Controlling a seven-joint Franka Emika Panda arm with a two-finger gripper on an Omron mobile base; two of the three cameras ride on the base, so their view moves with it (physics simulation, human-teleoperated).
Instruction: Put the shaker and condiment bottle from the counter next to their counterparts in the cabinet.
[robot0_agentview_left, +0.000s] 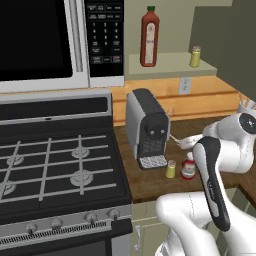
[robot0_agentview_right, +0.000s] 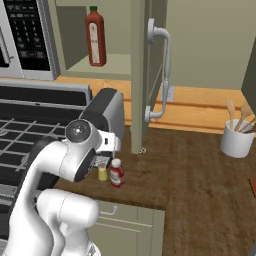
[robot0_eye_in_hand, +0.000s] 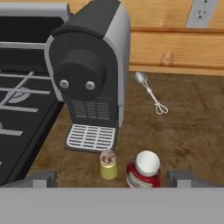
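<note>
On the brown counter (robot0_eye_in_hand: 188, 127), just in front of a coffee machine, the tiny yellow shaker (robot0_eye_in_hand: 108, 164) stands upright with the squat red condiment bottle (robot0_eye_in_hand: 144, 169) right beside it. The same shaker (robot0_agentview_left: 171, 169) and condiment bottle (robot0_agentview_left: 188, 169) sit near the counter's front edge. My gripper (robot0_eye_in_hand: 113, 180) is open, hovering above and in front of the pair, its fingertips (robot0_eye_in_hand: 41, 178) spread wider than both and touching neither. On the cabinet shelf (robot0_agentview_left: 170, 67) stand the counterparts: a tall red bottle (robot0_agentview_left: 149, 37) and a yellow shaker (robot0_agentview_left: 195, 57).
A grey and black coffee machine (robot0_agentview_left: 147, 127) stands close behind the two items. A small metal spoon (robot0_eye_in_hand: 151, 94) lies to its right. The stove (robot0_agentview_left: 50, 165) borders the counter on the left, under the microwave (robot0_agentview_left: 60, 40). The cabinet door (robot0_agentview_right: 142, 75) hangs open; a utensil cup (robot0_agentview_right: 237, 139) stands far right.
</note>
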